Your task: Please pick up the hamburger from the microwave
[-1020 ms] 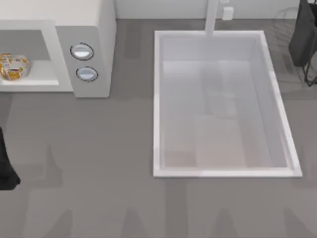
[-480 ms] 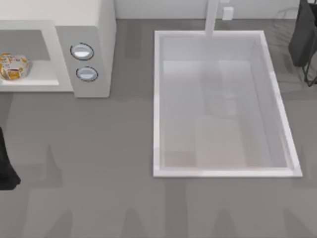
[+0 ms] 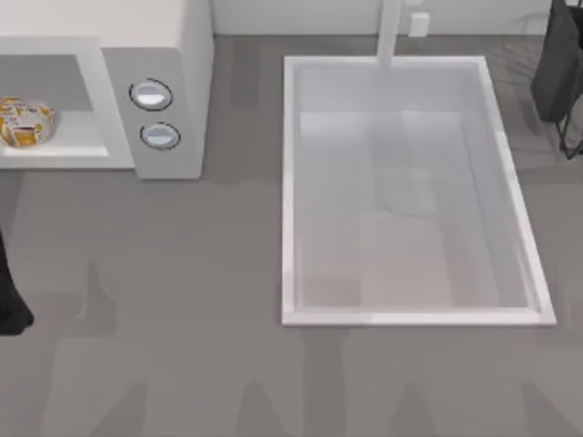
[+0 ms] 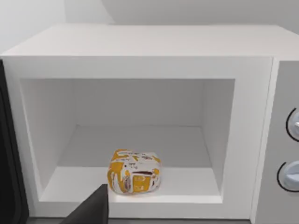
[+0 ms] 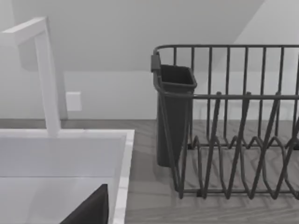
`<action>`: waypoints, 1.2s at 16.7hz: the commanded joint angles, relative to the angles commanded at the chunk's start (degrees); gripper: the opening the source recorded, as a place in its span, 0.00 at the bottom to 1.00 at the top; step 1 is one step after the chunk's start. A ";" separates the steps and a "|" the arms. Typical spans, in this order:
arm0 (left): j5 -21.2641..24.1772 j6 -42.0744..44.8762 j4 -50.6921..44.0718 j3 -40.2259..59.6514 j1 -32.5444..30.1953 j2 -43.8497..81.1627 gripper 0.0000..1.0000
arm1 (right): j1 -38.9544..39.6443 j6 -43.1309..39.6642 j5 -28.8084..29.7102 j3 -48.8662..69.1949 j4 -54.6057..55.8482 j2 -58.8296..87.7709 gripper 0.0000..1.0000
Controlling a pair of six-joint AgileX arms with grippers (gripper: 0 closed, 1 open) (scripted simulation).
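Top view: the grey wood-grain table (image 3: 182, 300) runs across everything, and the biggest thing set in it is the large white rectangular sink basin (image 3: 510, 196) on the right half, with a white upright faucet (image 3: 389, 32) at its far rim. At the far left stands the white boxy microwave (image 3: 196, 82), its wide cavity open toward the near side and two round silver-blue knobs (image 3: 151, 95) stacked on its panel. A dark wire dish rack (image 5: 233, 140) with a dark cutlery cup (image 5: 173, 112) hung on its end stands on the table beside the sink's rim, seen from the right wrist.

The left arm (image 3: 7, 296) is a dark shape at the table's left edge, on the near side of the microwave and well apart from it. From the left wrist, a dark tip of the left gripper (image 4: 91, 210) sits in front of the cavity opening, short of it; whether its fingers are spread or pressed together cannot be told. The right gripper (image 5: 91, 210) is seen only from the right wrist, and its fingers likewise cannot be read.

The small round hamburger in its yellow-orange and white mottled wrapper (image 4: 134, 171) lies on the cavity floor, near the front lip, untouched.
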 joint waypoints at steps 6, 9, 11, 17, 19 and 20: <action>1.91 0.76 13.28 10.63 1.52 25.96 1.00 | 0.00 0.00 0.00 0.00 0.00 0.00 1.00; 3.18 1.26 22.10 17.69 2.52 44.42 1.00 | 0.00 0.00 0.00 0.00 0.00 0.00 1.00; 4.07 1.61 28.29 22.64 3.23 57.72 1.00 | 0.00 0.00 0.00 0.00 0.00 0.00 1.00; 6.64 2.63 46.17 36.95 5.27 97.29 1.00 | 0.00 0.00 0.00 0.00 0.00 0.00 1.00; 7.38 2.92 51.33 41.09 5.86 108.83 1.00 | 0.00 0.00 0.00 0.00 0.00 0.00 1.00; 7.72 3.06 53.68 42.96 6.13 114.04 1.00 | 0.00 0.00 0.00 0.00 0.00 0.00 1.00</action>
